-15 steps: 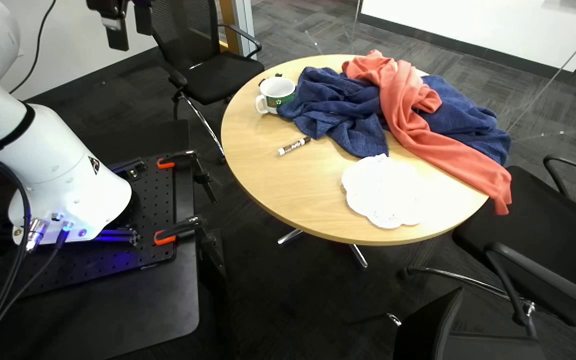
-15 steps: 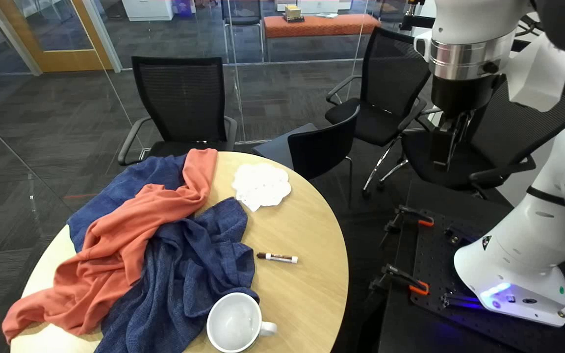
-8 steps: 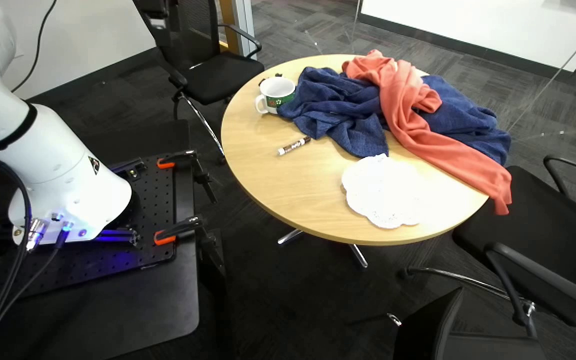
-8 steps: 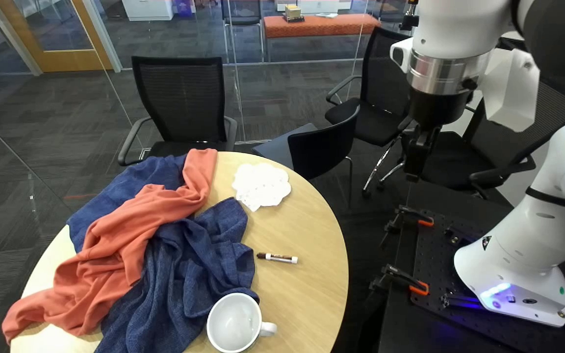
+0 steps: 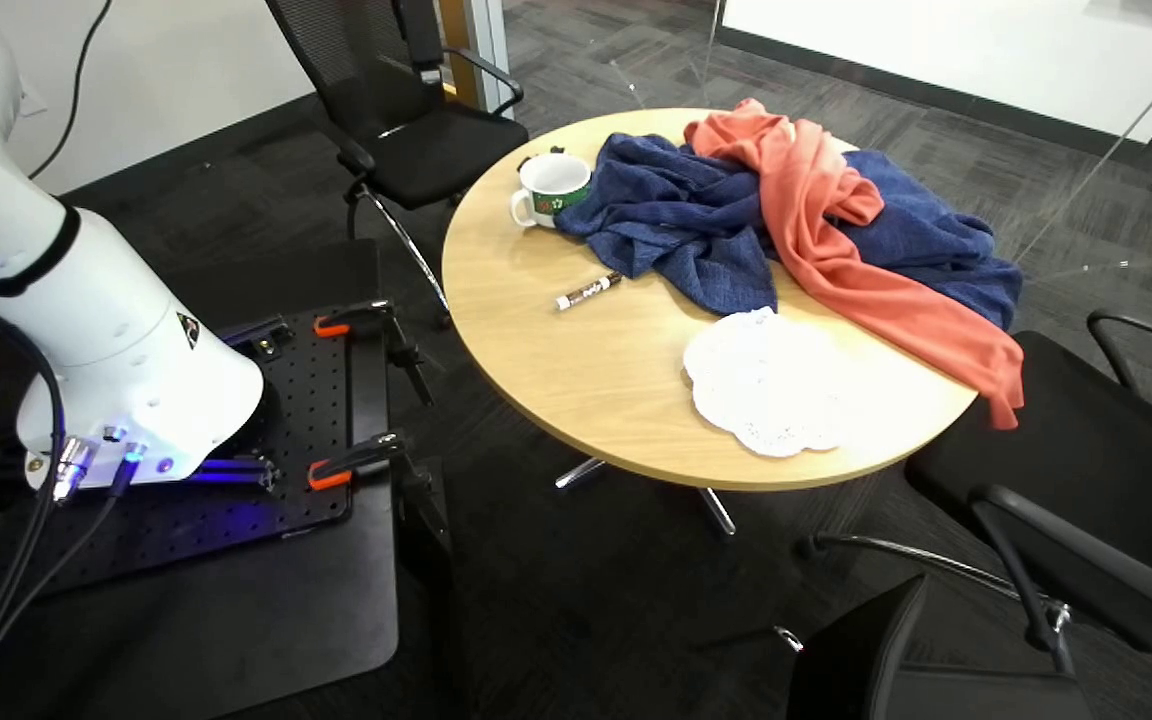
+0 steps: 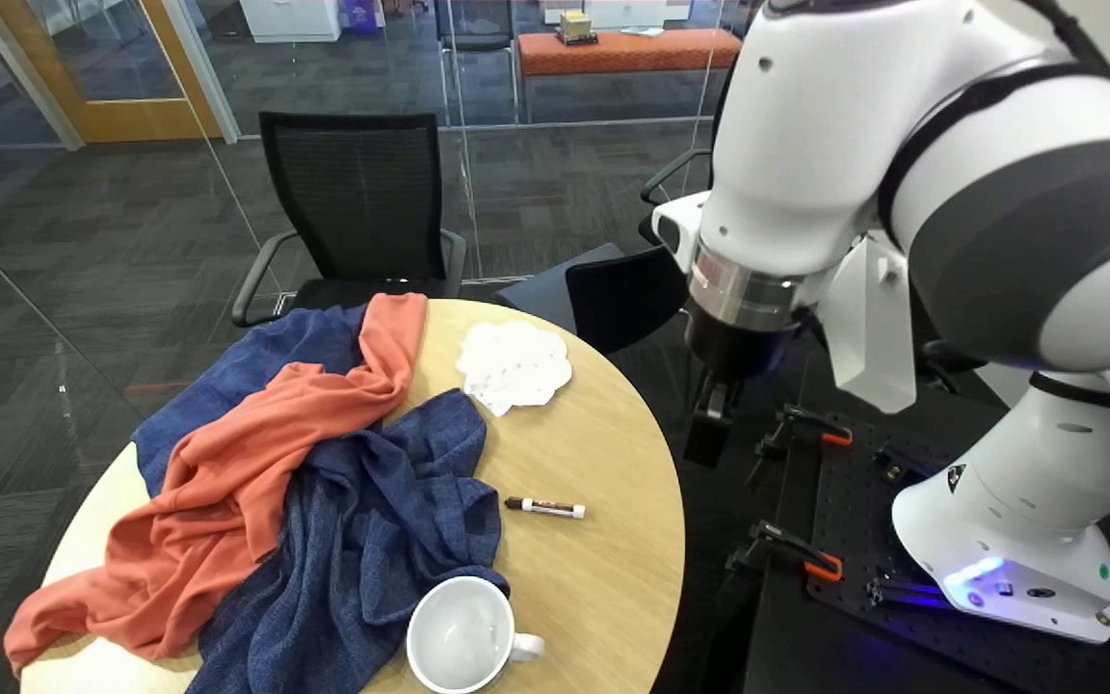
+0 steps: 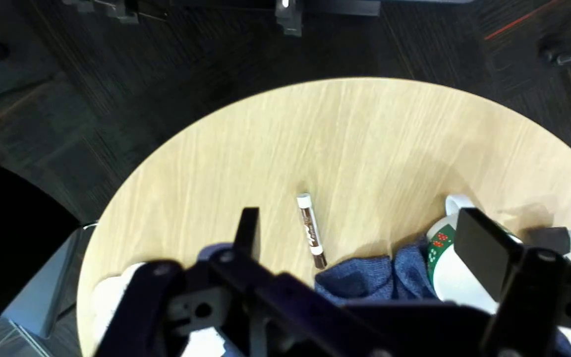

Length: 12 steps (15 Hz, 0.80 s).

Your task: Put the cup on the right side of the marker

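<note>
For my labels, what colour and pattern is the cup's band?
The cup's band is green with red and white motifs, clearest in the wrist view.

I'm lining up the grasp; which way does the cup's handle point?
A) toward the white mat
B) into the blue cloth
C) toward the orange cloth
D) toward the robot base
D: in both exterior views the handle of the cup sticks out toward the robot base, away from the blue cloth.

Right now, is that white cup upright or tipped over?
Upright: in both exterior views the cup stands with its open mouth facing up.
</note>
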{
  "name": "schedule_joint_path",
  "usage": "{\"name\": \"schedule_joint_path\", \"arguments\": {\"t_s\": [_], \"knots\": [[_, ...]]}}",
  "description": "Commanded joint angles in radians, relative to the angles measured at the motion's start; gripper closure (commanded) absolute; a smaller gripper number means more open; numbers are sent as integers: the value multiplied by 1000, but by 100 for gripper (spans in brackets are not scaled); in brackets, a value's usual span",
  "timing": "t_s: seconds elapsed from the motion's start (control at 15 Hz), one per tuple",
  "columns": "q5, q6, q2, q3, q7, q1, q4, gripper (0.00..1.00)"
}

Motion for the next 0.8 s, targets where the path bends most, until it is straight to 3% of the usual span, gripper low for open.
{"name": "schedule_joint_path", "arguments": {"t_s": [0.0,0.27,0.33,0.73], "knots": [[19,133,153,30,27,42,40,0],[32,291,266,38,26,78,60,0],[5,253,209,25,7,75,25,0],[5,265,229,24,7,78,29,0]]}}
